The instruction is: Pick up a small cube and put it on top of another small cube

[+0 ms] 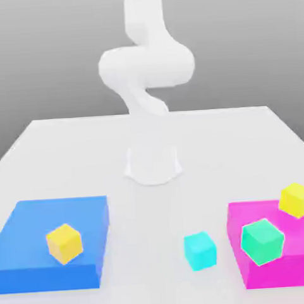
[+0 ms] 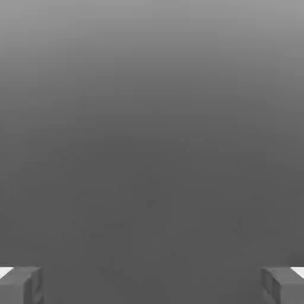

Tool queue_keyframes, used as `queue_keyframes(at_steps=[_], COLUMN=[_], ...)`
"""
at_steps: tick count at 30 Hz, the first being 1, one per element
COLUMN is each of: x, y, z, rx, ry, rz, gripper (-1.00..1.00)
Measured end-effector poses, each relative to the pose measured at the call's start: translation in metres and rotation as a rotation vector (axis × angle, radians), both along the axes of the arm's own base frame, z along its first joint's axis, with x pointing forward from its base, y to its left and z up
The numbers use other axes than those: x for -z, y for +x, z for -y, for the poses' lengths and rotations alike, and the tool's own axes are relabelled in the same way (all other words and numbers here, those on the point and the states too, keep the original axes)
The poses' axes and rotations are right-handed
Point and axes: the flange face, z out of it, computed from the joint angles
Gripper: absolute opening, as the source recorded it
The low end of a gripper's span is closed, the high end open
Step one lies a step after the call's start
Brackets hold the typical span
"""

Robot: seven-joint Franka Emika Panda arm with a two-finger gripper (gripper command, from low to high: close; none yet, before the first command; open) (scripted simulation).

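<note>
A small cyan cube (image 1: 200,250) rests on the white table (image 1: 85,152) near the front, between the two coloured slabs. A mint-green cube (image 1: 262,241) sits on the magenta slab (image 1: 275,264). One yellow cube (image 1: 296,200) lies at that slab's far corner, and another yellow cube (image 1: 64,243) sits on the blue slab (image 1: 34,250). The white arm (image 1: 146,66) rises from its base at the table's middle, its upper part going out of the picture's top. In the hand view my gripper (image 2: 152,285) is open, fingertips (image 2: 21,285) far apart, with nothing between them and only grey background ahead.
The arm's round base (image 1: 153,164) stands mid-table behind the cubes. The blue slab lies at the exterior view's front left, the magenta slab at the front right. White table stretches between them and behind them.
</note>
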Motion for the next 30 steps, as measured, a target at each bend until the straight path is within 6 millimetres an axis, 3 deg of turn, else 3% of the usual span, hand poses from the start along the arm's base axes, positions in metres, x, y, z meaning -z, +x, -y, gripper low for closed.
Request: queue_keyframes(at_steps=[7,15,22,30], x=[0.107,0.234,0.34,0.443], y=[0.052,0.075,0.065,0.023], z=[-0.023,-0.04,-0.053,-0.071], rx=[0.22,0.479,0.716,0.993], ry=[0.118,0.237,0.33,0.422], rz=[-0.15,-0.307,-0.437,-0.583], gripper=[0.0,0.0,0.0,0.0])
